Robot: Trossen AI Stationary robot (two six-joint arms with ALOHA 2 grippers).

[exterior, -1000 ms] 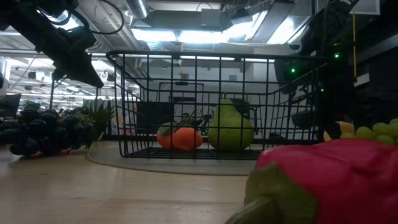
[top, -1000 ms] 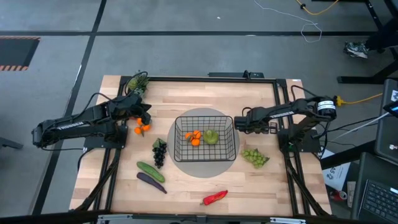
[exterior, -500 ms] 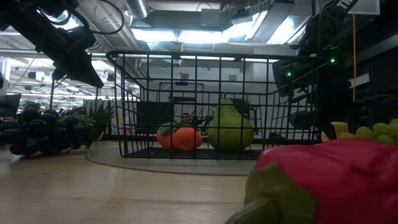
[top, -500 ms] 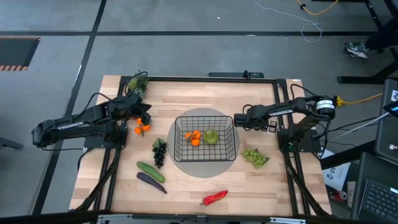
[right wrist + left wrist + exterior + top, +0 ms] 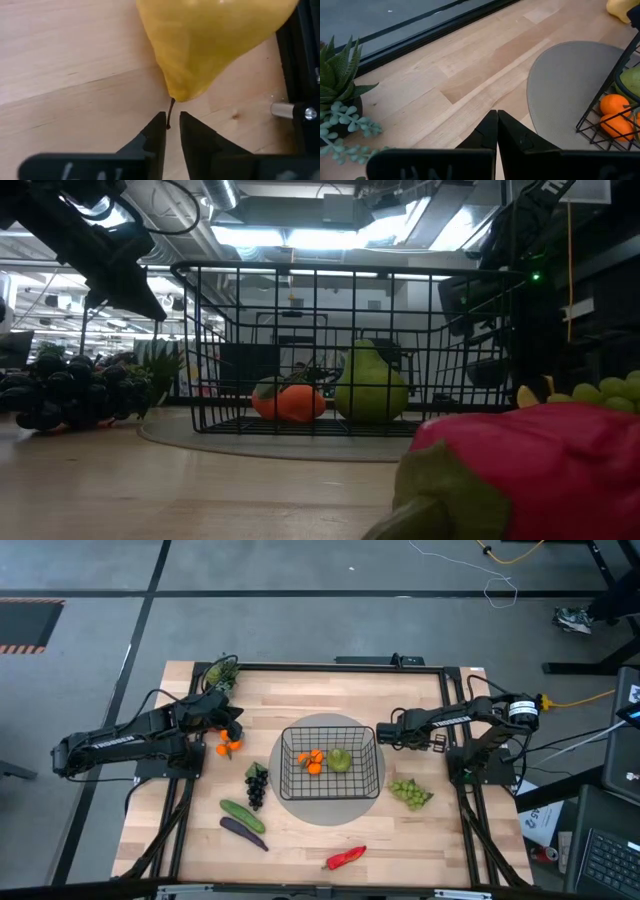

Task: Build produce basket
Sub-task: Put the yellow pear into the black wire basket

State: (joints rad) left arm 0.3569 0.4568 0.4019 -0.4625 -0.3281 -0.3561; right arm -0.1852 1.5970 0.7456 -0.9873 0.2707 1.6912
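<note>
Basket (image 5: 330,765) holds oranges (image 5: 313,760) and pear (image 5: 340,759).

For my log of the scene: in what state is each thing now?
Left gripper: jaws shut, empty.
Right gripper: jaws slightly open around the stem of the yellow fruit.
Yellow fruit: lying on the table.
Basket: upright, holds oranges and a green pear.
Pepper: on the table, outside the basket.

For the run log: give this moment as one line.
right hand: closing on yellow pear stem | left hand: shut, idle | basket: green pear, oranges
</note>
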